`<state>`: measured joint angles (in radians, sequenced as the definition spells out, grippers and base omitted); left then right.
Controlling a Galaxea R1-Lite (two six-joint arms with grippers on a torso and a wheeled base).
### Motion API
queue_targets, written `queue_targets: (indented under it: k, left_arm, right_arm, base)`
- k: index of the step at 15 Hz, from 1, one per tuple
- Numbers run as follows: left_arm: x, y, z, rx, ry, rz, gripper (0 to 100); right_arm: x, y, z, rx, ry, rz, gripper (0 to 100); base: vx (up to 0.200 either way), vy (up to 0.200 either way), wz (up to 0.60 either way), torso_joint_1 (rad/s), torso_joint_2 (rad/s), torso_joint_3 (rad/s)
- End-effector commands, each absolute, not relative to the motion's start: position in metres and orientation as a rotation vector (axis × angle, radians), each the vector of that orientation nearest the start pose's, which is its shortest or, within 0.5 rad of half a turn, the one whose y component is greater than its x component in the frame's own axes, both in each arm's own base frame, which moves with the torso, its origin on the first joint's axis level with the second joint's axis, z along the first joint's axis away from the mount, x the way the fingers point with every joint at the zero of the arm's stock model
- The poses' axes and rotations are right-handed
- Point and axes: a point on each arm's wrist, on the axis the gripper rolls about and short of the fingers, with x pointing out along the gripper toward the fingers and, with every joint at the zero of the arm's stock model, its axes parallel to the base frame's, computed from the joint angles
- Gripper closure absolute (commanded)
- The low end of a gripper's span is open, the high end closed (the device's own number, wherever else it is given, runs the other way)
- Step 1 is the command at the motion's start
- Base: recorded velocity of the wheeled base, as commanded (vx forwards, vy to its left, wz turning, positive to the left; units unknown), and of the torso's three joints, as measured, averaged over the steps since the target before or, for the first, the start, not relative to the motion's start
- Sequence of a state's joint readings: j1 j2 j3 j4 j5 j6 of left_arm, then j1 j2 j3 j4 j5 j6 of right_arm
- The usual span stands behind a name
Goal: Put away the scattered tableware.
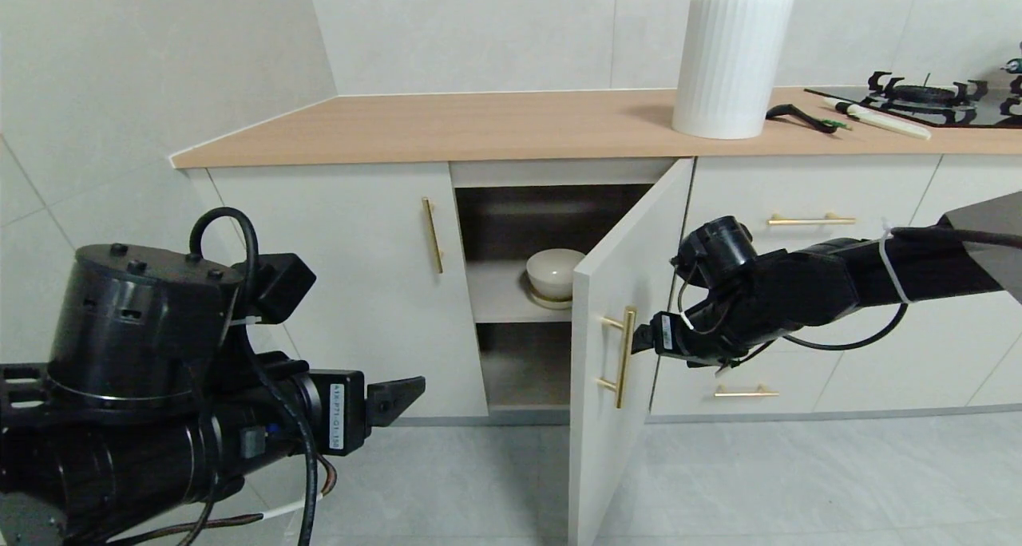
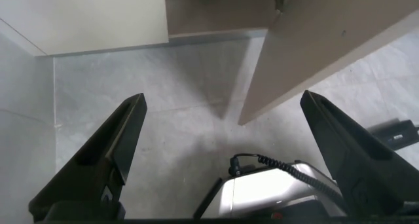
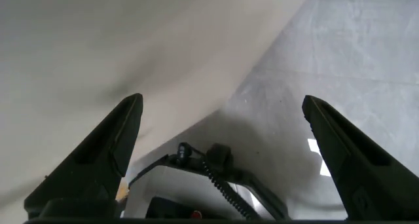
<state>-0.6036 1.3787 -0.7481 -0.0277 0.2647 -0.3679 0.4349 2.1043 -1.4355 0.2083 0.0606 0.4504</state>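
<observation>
A cream bowl (image 1: 554, 271) sits on a small plate (image 1: 549, 299) on the middle shelf of the open cabinet. The cabinet door (image 1: 619, 274) stands swung out toward me, with a gold handle (image 1: 623, 357) on its face. My right gripper (image 1: 643, 338) is just right of that handle; its fingers are open, with the door face (image 3: 131, 40) beside them and nothing held (image 3: 222, 99). My left gripper (image 1: 403, 396) hangs low at the left, in front of the closed cabinet door. It is open and empty (image 2: 222, 99) above the floor, near the open door's bottom edge (image 2: 314, 60).
On the wooden counter (image 1: 479, 123) stand a tall white ribbed container (image 1: 730, 65), a black utensil (image 1: 798, 116) and a white-handled knife (image 1: 878, 120) beside the gas hob (image 1: 926, 99). Drawers with gold handles (image 1: 810, 220) lie behind the right arm. Grey floor tiles (image 1: 758, 482) spread below.
</observation>
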Motion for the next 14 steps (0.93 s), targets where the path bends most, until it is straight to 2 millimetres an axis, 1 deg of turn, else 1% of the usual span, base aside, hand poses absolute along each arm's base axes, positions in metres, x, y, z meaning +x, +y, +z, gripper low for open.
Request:
queue_targets:
  k: [1,5,7,9,11,14]
  left_arm:
    - [0.179,-0.114,0.196,-0.105,0.595,-0.212,0]
    - [0.183,-0.111,0.197,-0.108,0.598,-0.193,0]
    - [0.183,-0.111,0.198,-0.113,0.593,-0.191,0]
    - [0.183,-0.111,0.2,-0.119,0.584,-0.191,0]
    - [0.18,-0.109,0.204,-0.12,0.565,-0.184,0]
    - [0.18,-0.109,0.204,-0.121,0.562,-0.183,0]
  right_arm:
    - [0.365,0.174,0.124,0.253,0.96,0.256,0]
    - [0.365,0.179,0.121,0.252,0.959,0.264,0]
    - [0.367,0.181,0.121,0.284,0.948,0.256,0]
    - [0.368,0.183,0.121,0.307,0.935,0.255,0]
    - [0.375,0.187,0.117,0.381,0.898,0.244,0]
    - [0.385,0.193,0.112,0.441,0.825,0.21,0]
  base:
    - [0.0,0.0,0.0,0.0,0.0,0.0]
    - [0.2,0.0,0.0,-0.004,0.0,0.002]
    - [0.2,0.0,0.0,0.017,0.0,-0.002]
    - [0.0,0.0,0.0,0.0,0.0,0.0]
    - [0.0,0.0,0.0,0.0,0.0,0.0]
    - [0.0,0.0,0.0,0.0,0.0,0.0]
